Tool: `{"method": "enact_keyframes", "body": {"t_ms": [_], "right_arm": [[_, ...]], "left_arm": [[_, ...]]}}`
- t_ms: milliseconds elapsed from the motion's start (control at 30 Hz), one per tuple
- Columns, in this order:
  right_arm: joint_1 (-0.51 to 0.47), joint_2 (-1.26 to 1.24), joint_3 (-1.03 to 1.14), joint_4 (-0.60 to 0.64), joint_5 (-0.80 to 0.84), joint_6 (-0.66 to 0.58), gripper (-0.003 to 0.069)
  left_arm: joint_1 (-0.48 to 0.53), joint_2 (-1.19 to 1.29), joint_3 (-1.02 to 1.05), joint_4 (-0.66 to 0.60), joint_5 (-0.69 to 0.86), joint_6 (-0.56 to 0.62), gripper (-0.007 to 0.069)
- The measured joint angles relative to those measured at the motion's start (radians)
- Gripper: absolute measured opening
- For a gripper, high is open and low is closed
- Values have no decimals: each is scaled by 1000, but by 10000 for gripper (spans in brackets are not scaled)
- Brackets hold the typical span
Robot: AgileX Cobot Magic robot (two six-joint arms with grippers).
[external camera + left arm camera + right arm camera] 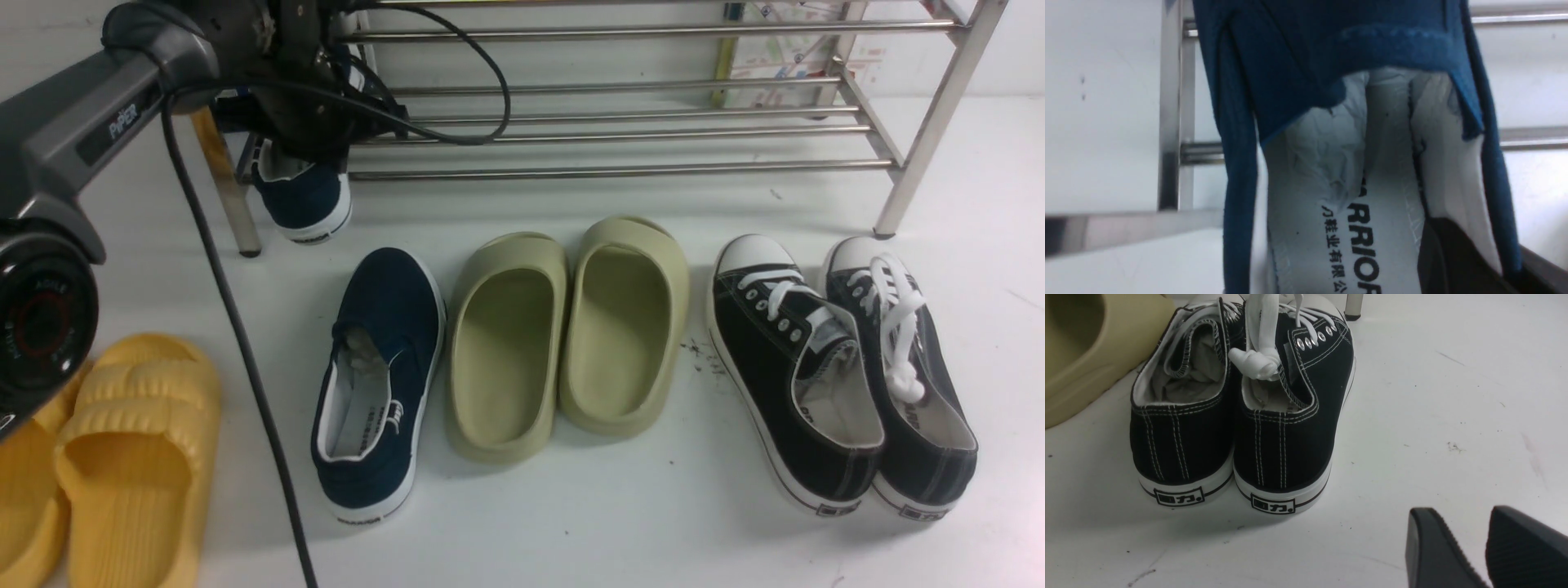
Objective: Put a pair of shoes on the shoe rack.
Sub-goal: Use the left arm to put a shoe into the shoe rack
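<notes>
Navy canvas: one navy slip-on (306, 200) hangs heel-low from the left gripper (298, 147), which is clamped on its collar at the shoe rack's (620, 131) left end, toe over the bars. The second navy slip-on (380, 376) lies on the table (571, 523), toe rackward, nearer the left arm. The right gripper (1457, 518) gapes empty.

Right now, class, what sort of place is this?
Probably a robot lab staged as an entryway: a metal shoe rack, paired slides and sneakers on the white surface, a robot arm holding a navy shoe.
</notes>
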Motion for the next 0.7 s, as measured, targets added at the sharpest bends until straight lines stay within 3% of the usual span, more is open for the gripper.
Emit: {"method": "enact_keyframes", "body": {"t_ms": [367, 500, 667, 700], "right_arm": [[0, 0, 0, 0, 0, 0, 244], [0, 0, 0, 0, 0, 0, 244], [0, 0, 0, 0, 0, 0, 244], [0, 0, 0, 0, 0, 0, 244]], "left_arm": [[-1, 52, -5, -1, -59, -10, 15], [-2, 53, -8, 19, -83, -49, 85], [-2, 51, -11, 39, -92, -77, 225], [-2, 48, -11, 40, -79, -79, 289]]}}
